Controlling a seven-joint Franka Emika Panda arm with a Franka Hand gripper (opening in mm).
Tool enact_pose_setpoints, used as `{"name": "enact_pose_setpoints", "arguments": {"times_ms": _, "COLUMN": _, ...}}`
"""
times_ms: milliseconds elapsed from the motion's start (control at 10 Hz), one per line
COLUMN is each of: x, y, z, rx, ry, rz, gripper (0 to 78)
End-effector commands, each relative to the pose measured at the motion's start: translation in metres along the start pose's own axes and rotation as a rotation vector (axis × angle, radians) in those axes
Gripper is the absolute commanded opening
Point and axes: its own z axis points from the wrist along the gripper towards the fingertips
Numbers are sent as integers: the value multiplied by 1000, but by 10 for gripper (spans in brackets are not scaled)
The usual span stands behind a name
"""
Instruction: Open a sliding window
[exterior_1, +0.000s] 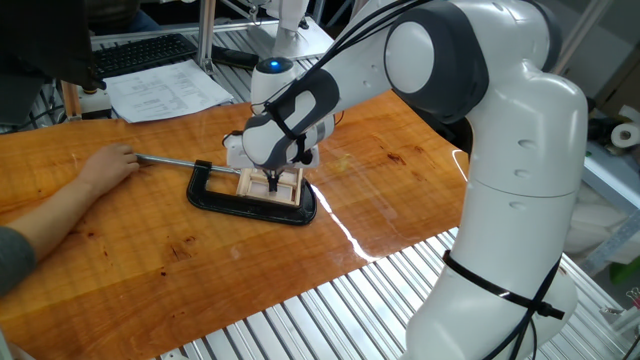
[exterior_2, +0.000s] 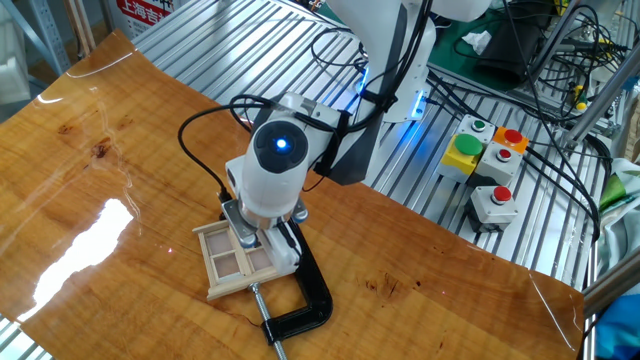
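Note:
The sliding window is a small pale wooden frame with several panes, lying flat on the wooden table. A black C-clamp holds it. In one fixed view the window sits inside the clamp, partly covered by my gripper. My gripper points down onto the window's top, its fingertips close together and touching the wood. In the other fixed view the gripper's fingertips are near the window's middle bar. It grasps nothing that I can see.
A person's hand holds the clamp's steel rod at the left. Papers and a keyboard lie behind. A box with coloured buttons and cables sit on the metal bench beside the table.

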Motion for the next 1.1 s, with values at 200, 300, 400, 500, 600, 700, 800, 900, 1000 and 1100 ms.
{"name": "enact_pose_setpoints", "arguments": {"times_ms": 200, "x": -4, "y": -3, "z": -4, "rx": 9, "ry": 1, "rz": -16, "gripper": 0}}
{"name": "enact_pose_setpoints", "arguments": {"times_ms": 300, "x": -4, "y": -3, "z": -4, "rx": 9, "ry": 1, "rz": -16, "gripper": 0}}
{"name": "enact_pose_setpoints", "arguments": {"times_ms": 400, "x": -4, "y": -2, "z": -1, "rx": 11, "ry": 0, "rz": -9, "gripper": 0}}
{"name": "enact_pose_setpoints", "arguments": {"times_ms": 500, "x": -4, "y": -2, "z": 1, "rx": 12, "ry": 1, "rz": -7, "gripper": 0}}
{"name": "enact_pose_setpoints", "arguments": {"times_ms": 600, "x": -4, "y": -2, "z": 2, "rx": 14, "ry": 4, "rz": -4, "gripper": 0}}
{"name": "enact_pose_setpoints", "arguments": {"times_ms": 700, "x": -4, "y": -2, "z": 2, "rx": 16, "ry": 8, "rz": 1, "gripper": 0}}
{"name": "enact_pose_setpoints", "arguments": {"times_ms": 800, "x": -4, "y": -2, "z": 2, "rx": 16, "ry": 8, "rz": 1, "gripper": 0}}
{"name": "enact_pose_setpoints", "arguments": {"times_ms": 900, "x": -5, "y": -2, "z": 2, "rx": 15, "ry": 12, "rz": 6, "gripper": 0}}
{"name": "enact_pose_setpoints", "arguments": {"times_ms": 1000, "x": -5, "y": -1, "z": 1, "rx": 15, "ry": 13, "rz": 8, "gripper": 0}}
{"name": "enact_pose_setpoints", "arguments": {"times_ms": 1100, "x": -6, "y": 0, "z": 1, "rx": 15, "ry": 14, "rz": 9, "gripper": 0}}
